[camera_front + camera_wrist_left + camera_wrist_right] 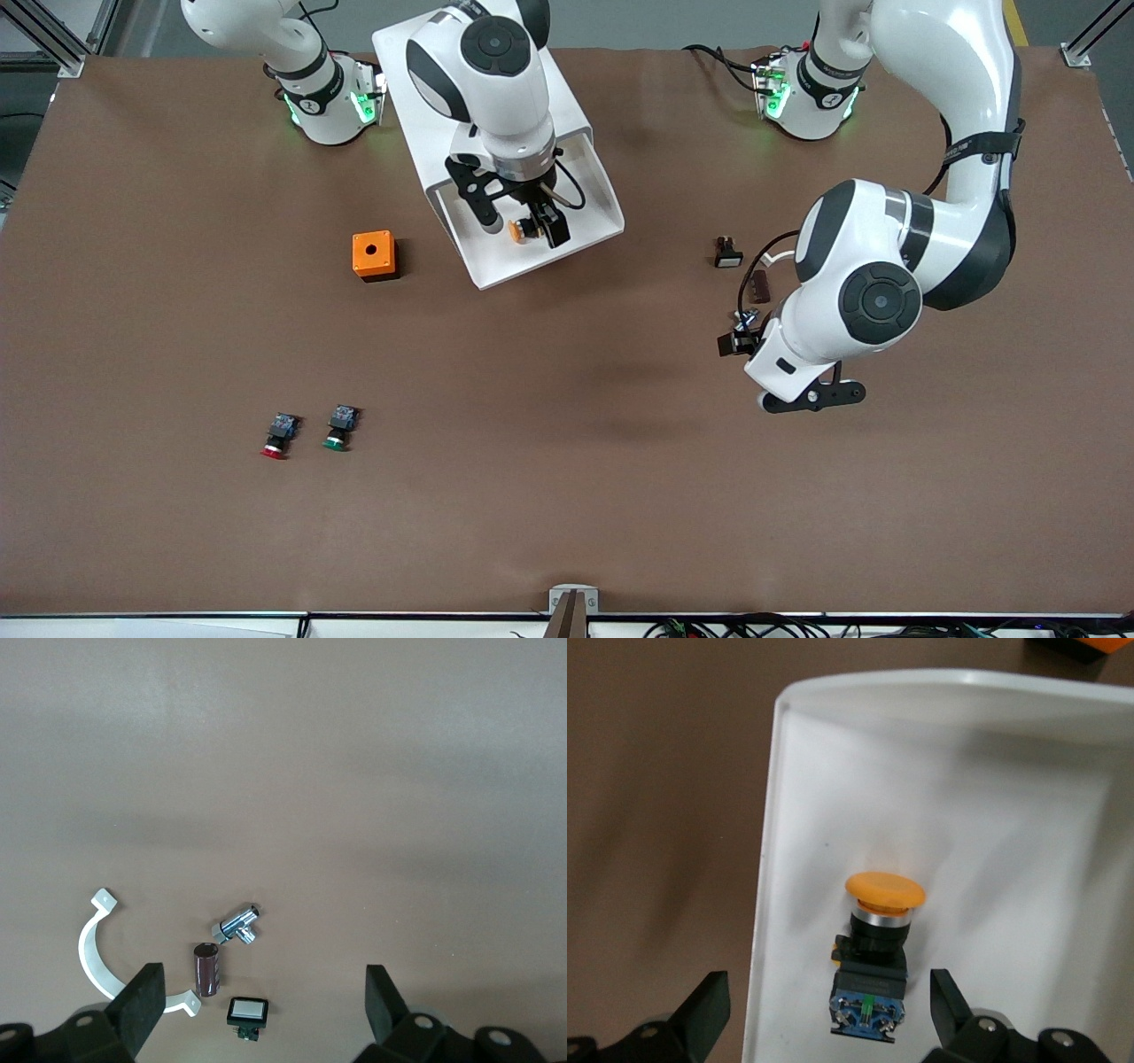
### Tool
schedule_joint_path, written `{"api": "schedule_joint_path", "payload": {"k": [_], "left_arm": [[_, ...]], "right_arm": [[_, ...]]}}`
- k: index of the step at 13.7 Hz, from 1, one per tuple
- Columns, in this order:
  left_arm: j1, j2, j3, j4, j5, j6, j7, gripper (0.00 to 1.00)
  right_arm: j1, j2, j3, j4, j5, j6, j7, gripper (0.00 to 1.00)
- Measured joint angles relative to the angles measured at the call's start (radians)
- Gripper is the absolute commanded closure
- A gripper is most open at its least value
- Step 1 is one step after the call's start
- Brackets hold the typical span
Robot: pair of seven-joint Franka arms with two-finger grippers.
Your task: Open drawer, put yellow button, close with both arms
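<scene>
Two switches, the red-capped switch (277, 437) and green-capped switch (338, 428), lie nearest the camera, untouched. Over a few small parts on the desk (567, 496), the left gripper (259, 997) waits, jaws spread and empty. Farther off, the yellow button (874, 948) lies inside the pulled-out drawer (601, 232), under the right gripper (830, 1003), jaws released. Best lift straight up, clearing the drawer wall before pushing it shut.

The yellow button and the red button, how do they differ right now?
The yellow button has a yellow-orange cap; the red button has a red one. The yellow button lies inside the open drawer, under the right claw, whose fingers are open; the red button lies on the bare table, much nearer the front camera, beside a green button. Both are small push-button switches with black bodies and bluish contact blocks, lying on their sides.
</scene>
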Motion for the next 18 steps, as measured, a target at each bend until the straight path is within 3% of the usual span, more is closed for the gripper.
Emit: {"api": "schedule_joint_path", "payload": {"k": [7, 11, 14, 18], "left_arm": [[-0.006, 0.000, -0.066, -0.017, 0.000, 0.000, 0.002, 0.01], [-0.024, 0.000, -0.115, -0.033, 0.000, 0.000, 0.001, 0.01], [-0.086, 0.001, -0.135, -0.041, 0.000, 0.002, -0.014, 0.01], [-0.191, 0.027, -0.138, -0.046, -0.008, 0.094, -0.206, 0.00]], "right_arm": [[-0.231, -0.009, -0.008, 0.192, 0.000, -0.284, -0.462, 0.00], [-0.388, -0.012, -0.010, 0.227, 0.000, -0.374, -0.797, 0.00], [-0.511, -0.014, -0.013, 0.238, -0.001, -0.438, -1.051, 0.00], [-0.721, -0.020, -0.017, 0.314, -0.009, -0.552, -1.451, 0.00]]}}
